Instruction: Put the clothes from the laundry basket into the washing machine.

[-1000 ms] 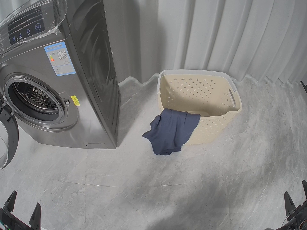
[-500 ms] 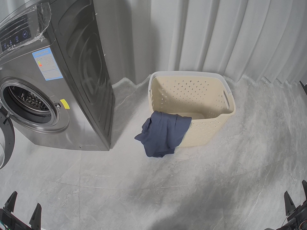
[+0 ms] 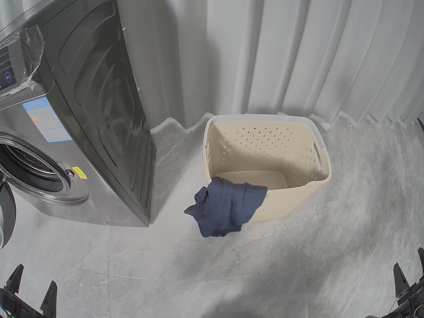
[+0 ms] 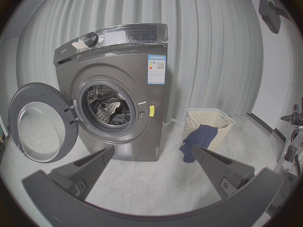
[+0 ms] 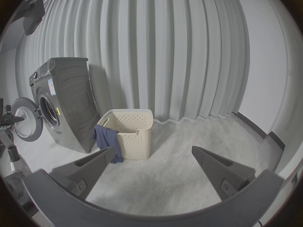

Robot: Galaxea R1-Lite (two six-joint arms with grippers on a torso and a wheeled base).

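A cream laundry basket (image 3: 318, 173) stands on the floor before the curtain. A navy garment (image 3: 225, 206) hangs over its near left rim and trails onto the floor. The grey washing machine (image 3: 88, 111) is to the left, its round door (image 4: 41, 123) swung open; dark cloth lies in the drum (image 4: 109, 106). My left gripper (image 3: 33, 283) is low at the near left, open and holding nothing. My right gripper (image 3: 410, 266) is low at the near right, open and holding nothing. Both are far from the basket (image 5: 132, 126) and garment (image 5: 105, 139).
Pale pleated curtains (image 3: 287, 45) hang behind the basket and the machine. Bare grey marble floor (image 3: 247, 266) lies between me and the basket. A wall with a dark skirting (image 5: 268, 133) runs along the right.
The whole head picture has shifted: the machine slid toward the left edge and the basket sits lower, so the camera moved. Basket and garment keep their places, but both grippers have moved.
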